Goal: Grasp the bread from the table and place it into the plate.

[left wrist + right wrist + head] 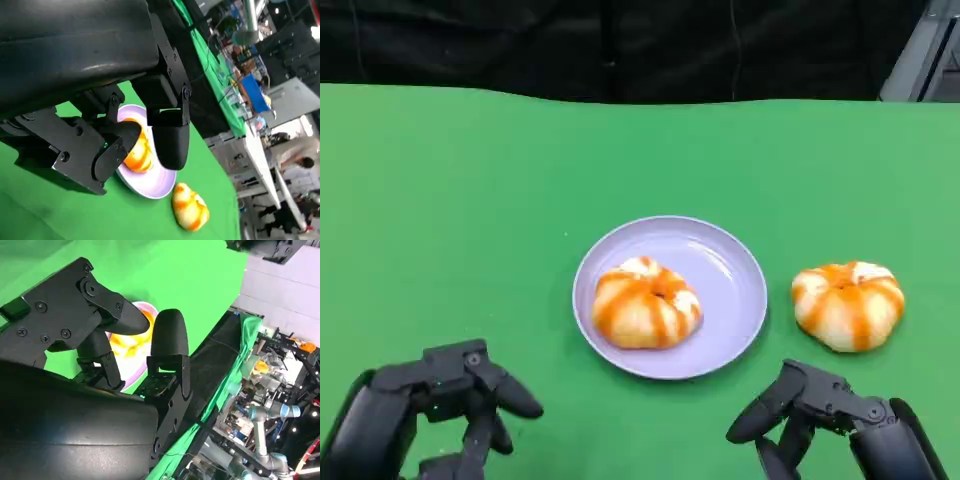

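Both hands, left (440, 400) and right (825, 410), hung released and empty. We saw one bread (847, 305) on the table (450, 200) just ahead of our right hand, beside the plate (735, 275); reach straight, grip it gently.

Plate (735, 285) smooth glossy plastic; bread (848, 305) glazed; table (450, 200) matt cloth
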